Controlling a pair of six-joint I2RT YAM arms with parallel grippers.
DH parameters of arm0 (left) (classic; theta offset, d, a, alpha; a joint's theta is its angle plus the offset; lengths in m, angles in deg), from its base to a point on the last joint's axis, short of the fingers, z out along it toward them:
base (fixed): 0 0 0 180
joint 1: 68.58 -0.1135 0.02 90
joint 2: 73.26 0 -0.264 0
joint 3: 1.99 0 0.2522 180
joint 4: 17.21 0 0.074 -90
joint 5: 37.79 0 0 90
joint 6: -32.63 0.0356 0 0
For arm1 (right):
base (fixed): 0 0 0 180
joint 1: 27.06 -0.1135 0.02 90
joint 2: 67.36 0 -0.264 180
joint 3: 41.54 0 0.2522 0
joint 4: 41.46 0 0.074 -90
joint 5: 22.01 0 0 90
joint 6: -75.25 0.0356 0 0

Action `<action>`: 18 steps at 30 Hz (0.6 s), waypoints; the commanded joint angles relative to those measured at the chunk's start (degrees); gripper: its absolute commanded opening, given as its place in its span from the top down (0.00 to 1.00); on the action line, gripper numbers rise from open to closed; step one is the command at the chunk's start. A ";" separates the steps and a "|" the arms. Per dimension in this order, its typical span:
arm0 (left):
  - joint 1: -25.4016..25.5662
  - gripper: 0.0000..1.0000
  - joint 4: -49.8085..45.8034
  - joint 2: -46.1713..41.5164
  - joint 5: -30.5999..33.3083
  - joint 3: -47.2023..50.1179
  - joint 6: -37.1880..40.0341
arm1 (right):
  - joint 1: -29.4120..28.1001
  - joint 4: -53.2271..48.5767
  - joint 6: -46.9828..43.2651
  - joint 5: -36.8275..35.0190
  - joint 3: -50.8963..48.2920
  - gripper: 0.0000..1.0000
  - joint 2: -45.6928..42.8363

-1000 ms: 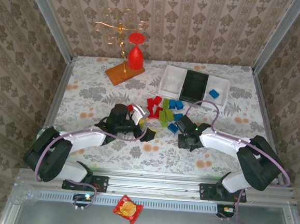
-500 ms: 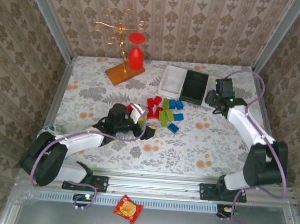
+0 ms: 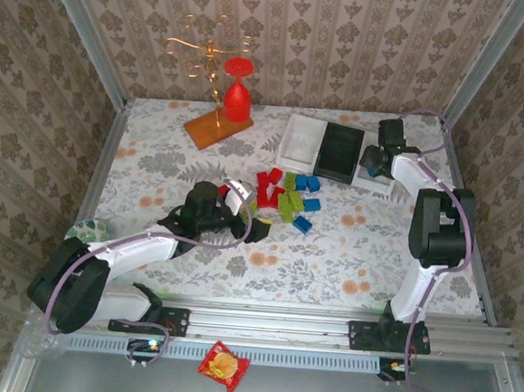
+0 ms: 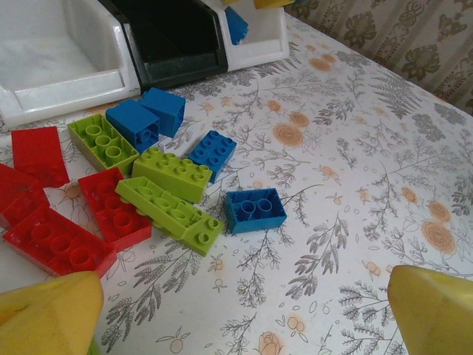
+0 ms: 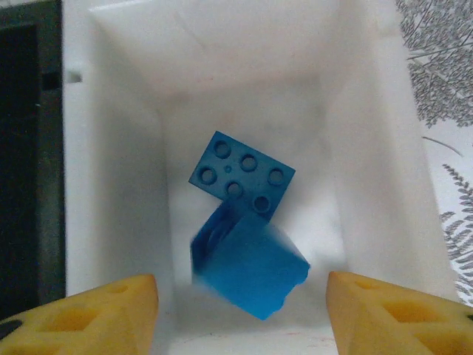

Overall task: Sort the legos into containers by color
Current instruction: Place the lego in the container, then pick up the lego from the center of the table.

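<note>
Floral-patterned table [image 3: 348,257]: the right gripper [image 5: 242,314] hangs over the far-right white tray [image 5: 118,185], jaws released and clear of a blurred blue brick [image 5: 247,274] above a second blue brick [image 5: 242,174]; blues evidently collect here. The left gripper [image 4: 244,310] stands wide open beside the unsorted legos [image 4: 174,174] at centre.

The nearer blue brick [image 5: 247,277] in the white tray [image 5: 111,185] is blurred
</note>
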 commanded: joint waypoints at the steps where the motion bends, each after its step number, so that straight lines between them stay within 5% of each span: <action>1: 0.36 0.00 -0.70 -0.97 1.64 0.77 -0.27 | -1.80 0.32 -1.95 -1.28 -3.46 0.32 -9.65; 9: -0.94 0.00 -2.30 -3.31 10.05 1.93 -1.24 | -19.73 4.81 -2.10 -1.42 -22.84 0.25 -24.55; 18: -5.70 0.00 0.84 -4.56 11.61 4.81 -7.01 | -34.84 6.91 -5.98 -1.27 -28.18 0.17 -19.81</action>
